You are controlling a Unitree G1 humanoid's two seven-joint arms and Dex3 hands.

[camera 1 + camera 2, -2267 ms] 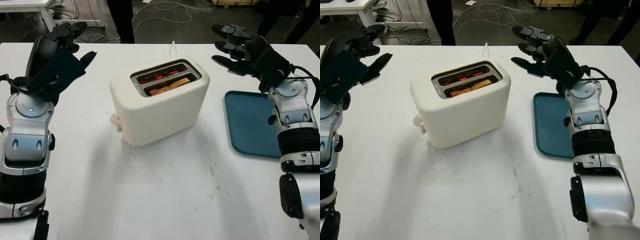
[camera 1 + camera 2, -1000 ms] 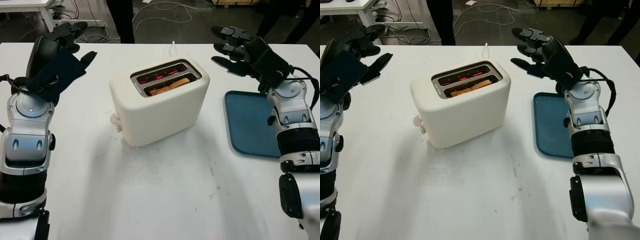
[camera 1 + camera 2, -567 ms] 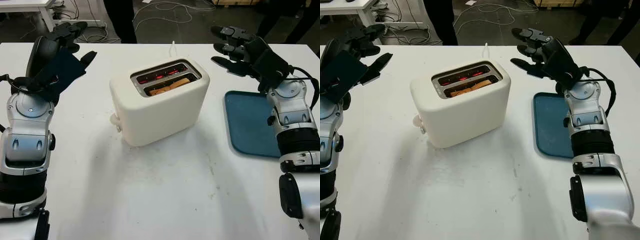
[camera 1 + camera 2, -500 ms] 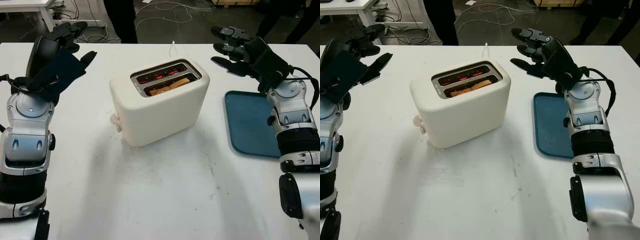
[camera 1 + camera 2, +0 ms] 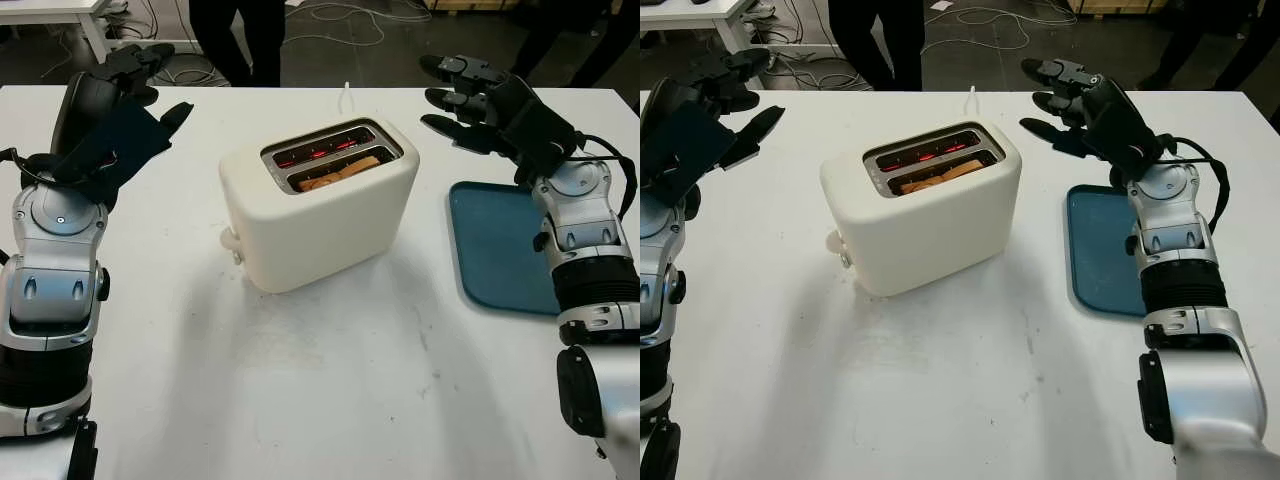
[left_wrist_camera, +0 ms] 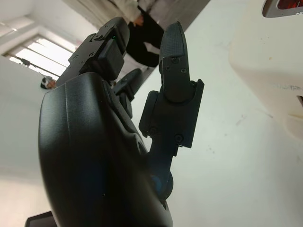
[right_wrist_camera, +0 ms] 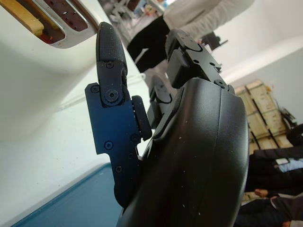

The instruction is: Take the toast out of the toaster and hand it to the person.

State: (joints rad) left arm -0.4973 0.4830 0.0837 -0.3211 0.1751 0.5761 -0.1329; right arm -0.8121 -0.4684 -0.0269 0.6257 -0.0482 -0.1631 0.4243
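Toast (image 5: 342, 171) is seated in the toaster (image 5: 318, 203), ungrasped; both empty, uncurled hands, left (image 5: 118, 128) and right (image 5: 480, 95), are raised, so a reach is required.

A: The toaster (image 5: 318, 205) has a smooth, matt cream plastic shell, and its slots are rimmed in shiny metal.

B: The desk (image 5: 330, 400) is matt white, faintly scuffed. The tray (image 5: 503, 250) looks like smooth blue plastic. The left robot hand (image 5: 125, 105) is matt black plastic with textured fingertips (image 6: 173, 45).
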